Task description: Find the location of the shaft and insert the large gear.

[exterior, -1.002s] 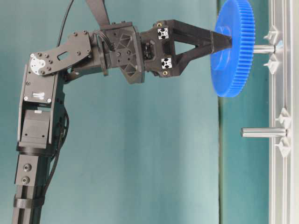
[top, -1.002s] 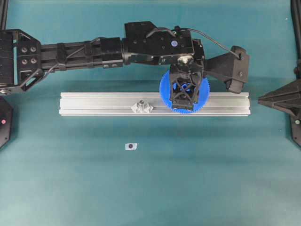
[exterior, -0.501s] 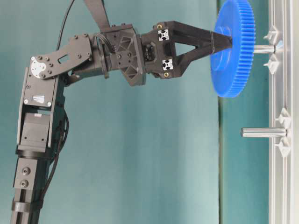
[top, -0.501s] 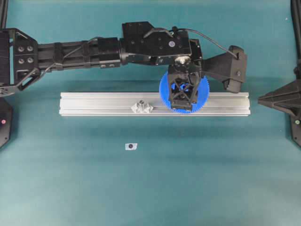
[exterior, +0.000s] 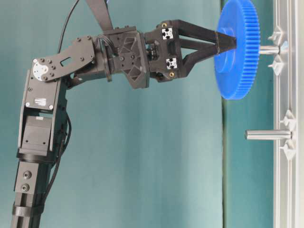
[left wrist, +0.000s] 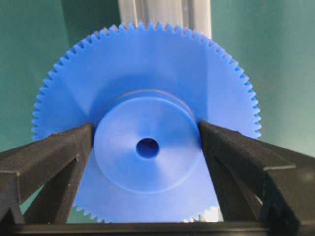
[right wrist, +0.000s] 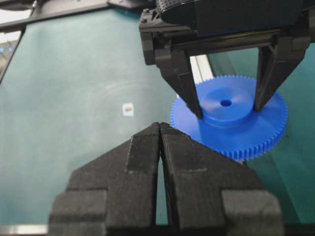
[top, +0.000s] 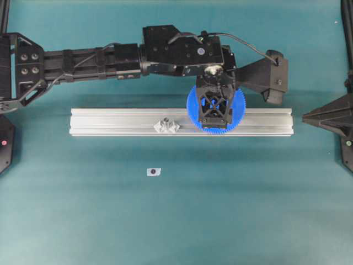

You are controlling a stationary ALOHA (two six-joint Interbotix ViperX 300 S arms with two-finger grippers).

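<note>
Since the earlier frame, left end effector point(left wrist: 146, 147) has spread its fingers point(left wrist: 64, 147) off the large gear point(left wrist: 147, 128) hub, leaving it at the top end of the shaft point(exterior: 268, 49), not yet inserted.

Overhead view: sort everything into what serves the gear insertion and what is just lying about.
Job in hand:
large gear
shaft under it
aluminium rail
left gripper, jaws flanking the hub

Lying about:
second pin on the rail
small stub on the mat
right gripper, jaws shut, off to the side
</note>
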